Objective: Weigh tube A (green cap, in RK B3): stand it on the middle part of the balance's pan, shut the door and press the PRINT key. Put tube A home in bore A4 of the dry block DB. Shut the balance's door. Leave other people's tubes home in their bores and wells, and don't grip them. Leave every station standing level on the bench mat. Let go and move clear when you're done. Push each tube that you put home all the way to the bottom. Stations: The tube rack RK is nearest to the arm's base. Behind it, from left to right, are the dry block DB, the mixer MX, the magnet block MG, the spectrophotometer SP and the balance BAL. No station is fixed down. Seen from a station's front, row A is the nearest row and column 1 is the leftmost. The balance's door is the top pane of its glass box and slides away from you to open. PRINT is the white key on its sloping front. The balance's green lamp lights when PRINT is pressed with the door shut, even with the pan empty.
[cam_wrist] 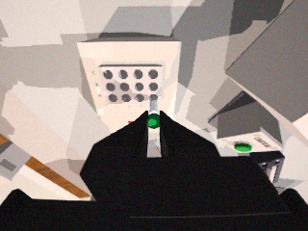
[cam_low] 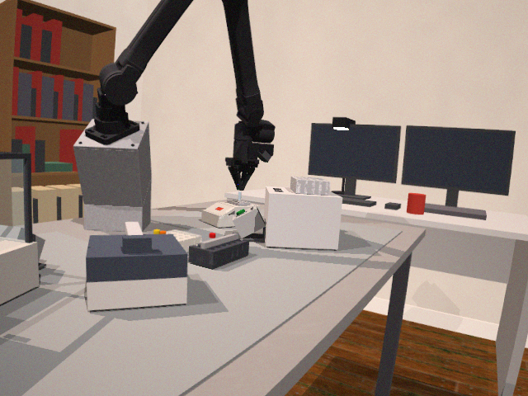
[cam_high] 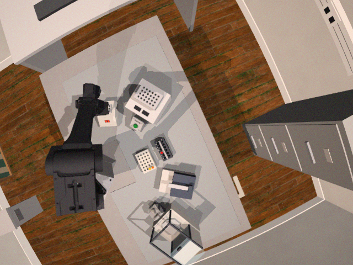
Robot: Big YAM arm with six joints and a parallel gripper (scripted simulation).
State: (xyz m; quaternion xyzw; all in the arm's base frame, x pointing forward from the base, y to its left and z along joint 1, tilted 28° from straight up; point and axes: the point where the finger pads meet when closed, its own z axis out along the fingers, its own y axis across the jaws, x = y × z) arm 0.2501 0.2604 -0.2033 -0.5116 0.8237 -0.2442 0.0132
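Observation:
My gripper (cam_high: pixel 107 107) (cam_low: pixel 241 187) (cam_wrist: pixel 153 115) is shut on tube A, whose green cap (cam_wrist: pixel 153 121) shows between the fingertips. The clear tube body (cam_low: pixel 239 196) points down at the dry block DB (cam_high: pixel 113 121) (cam_low: pixel 211 218) (cam_wrist: pixel 168 55). In the wrist view its lower end meets the nearest-row, rightmost bore, A4; whether the tip is inside it I cannot tell. The balance BAL (cam_high: pixel 150 242) has its door pane (cam_high: pixel 188 252) slid back, leaving the front part of the top open. I see no lit green lamp on it.
A large white station (cam_high: pixel 133 110) (cam_low: pixel 303 221) and a small sloped box with a green oval (cam_high: pixel 135 125) (cam_low: pixel 240 211) (cam_wrist: pixel 243 147) stand right of DB. Beyond are the rack RK (cam_high: pixel 153 162) with yellow and orange caps, the black magnet block (cam_low: pixel 217 256) with a red cap, and the spectrophotometer (cam_high: pixel 183 194) (cam_low: pixel 136 294).

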